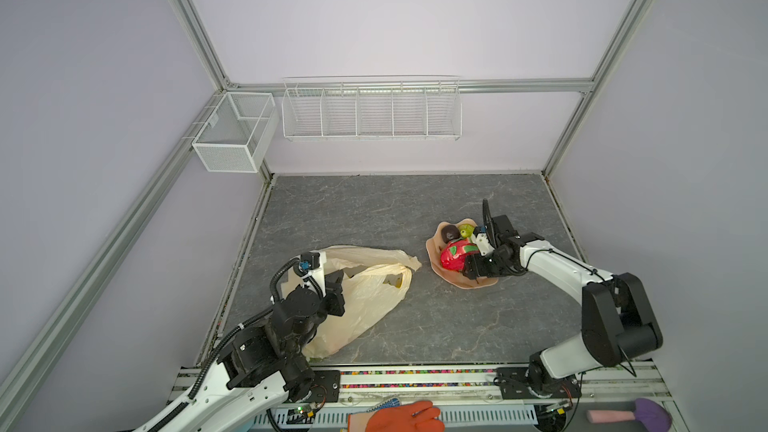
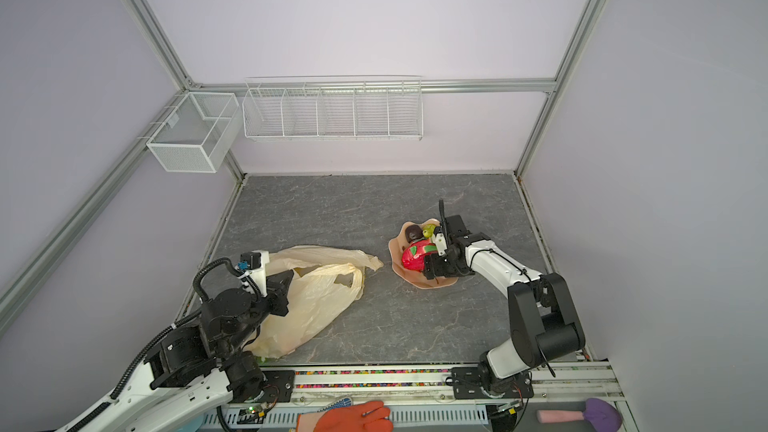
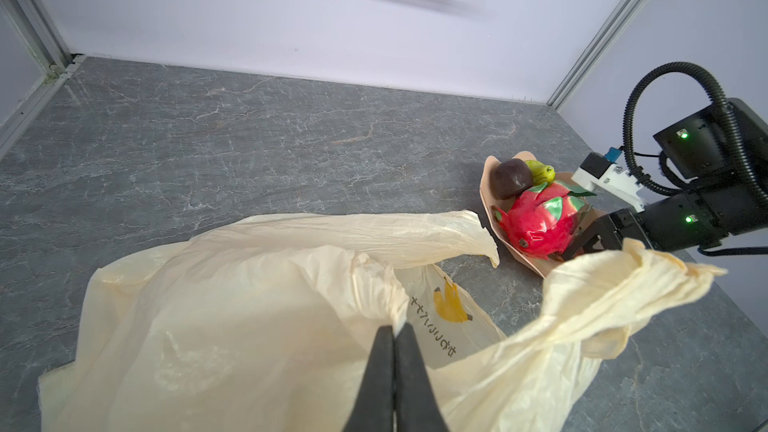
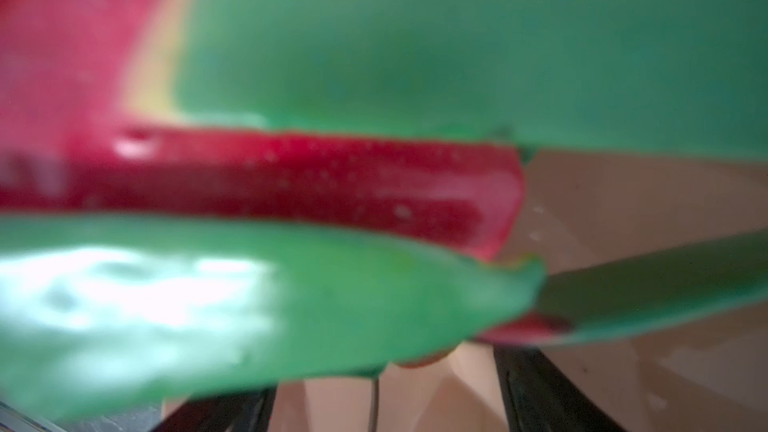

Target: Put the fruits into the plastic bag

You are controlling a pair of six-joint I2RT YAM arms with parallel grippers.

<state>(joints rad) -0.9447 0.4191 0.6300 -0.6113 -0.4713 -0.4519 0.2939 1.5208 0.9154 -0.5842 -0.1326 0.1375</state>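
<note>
**Arm Hardware: External Appearance**

In both top views the left arm (image 1: 245,351) stood at 7 o'clock and the right arm (image 1: 557,268) at 4 o'clock. Both had white link shells joined by black cylindrical joint housings. A black corrugated conduit (image 1: 275,276) looped over the left wrist, and a matching one over the right. A thin black cable ran along the right arm's white shell. The left wrist carried a white camera bracket (image 1: 316,274) with a blue connector (image 1: 305,266). Two green indicator lights (image 3: 688,218) glowed on the right wrist's black housings. The left gripper (image 3: 394,332) had matte black, tapered fingers (image 3: 376,384). Each arm sat on a black base plate (image 1: 509,386) with small fasteners.
</note>
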